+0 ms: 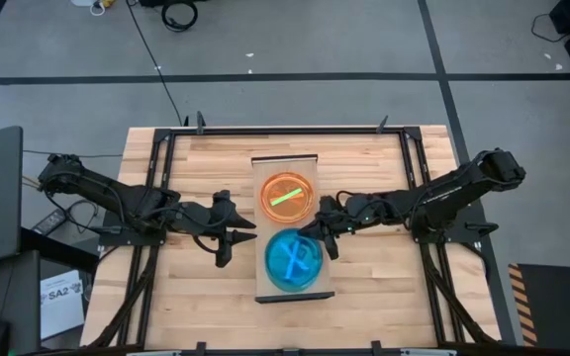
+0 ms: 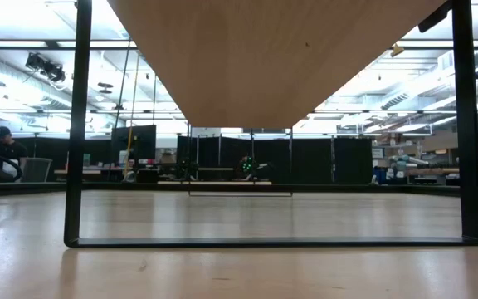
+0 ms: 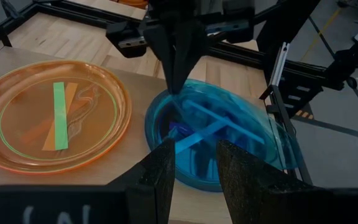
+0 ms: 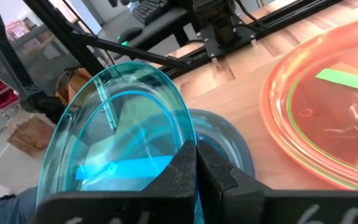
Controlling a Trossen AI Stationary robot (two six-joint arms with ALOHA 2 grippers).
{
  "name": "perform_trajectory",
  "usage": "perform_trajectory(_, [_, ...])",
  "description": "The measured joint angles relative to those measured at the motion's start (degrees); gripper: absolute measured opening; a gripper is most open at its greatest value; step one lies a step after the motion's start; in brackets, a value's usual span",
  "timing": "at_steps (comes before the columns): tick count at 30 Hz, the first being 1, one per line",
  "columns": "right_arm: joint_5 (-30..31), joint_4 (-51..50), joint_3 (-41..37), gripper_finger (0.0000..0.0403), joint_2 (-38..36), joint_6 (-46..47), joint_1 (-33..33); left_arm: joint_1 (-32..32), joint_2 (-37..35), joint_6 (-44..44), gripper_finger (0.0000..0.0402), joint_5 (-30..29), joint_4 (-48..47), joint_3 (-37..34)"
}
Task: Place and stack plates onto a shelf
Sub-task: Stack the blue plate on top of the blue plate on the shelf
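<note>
From the level camera, the shelf (image 2: 305, 58) shows only its underside, hiding every plate on top. Overhead, the right hand (image 1: 317, 234) covers part of the blue plate's (image 1: 295, 262) rim near the shelf's edge.

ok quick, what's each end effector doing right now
left end effector: open, holding nothing, beside the blue stack.
right end effector: closed on the rim of a blue plate.

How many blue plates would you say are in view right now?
2: one blue plate lies flat on the shelf beside the orange stack; another, tilted above it, is pinched by the right pincer. More may be hidden beneath.
</note>
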Motion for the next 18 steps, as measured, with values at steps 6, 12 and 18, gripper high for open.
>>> perform_trajectory(6, [0.0,-0.4,0.0,0.0012,0.0,-1.4,-0.3,0.0,0.0,0.0,0.0123,0.0,0.0,0.0])
perform_trajectory(12, [0.1,-0.4,0.0,0.0026,0.0,-1.5,-0.8,0.0,0.0,0.0,0.0123,0.0,0.0,0.0])
perform_trajectory(18, [0.1,-0.4,0.0,0.0026,0.0,-1.5,-1.0,0.0,0.0,0.0,0.0123,0.0,0.0,0.0])
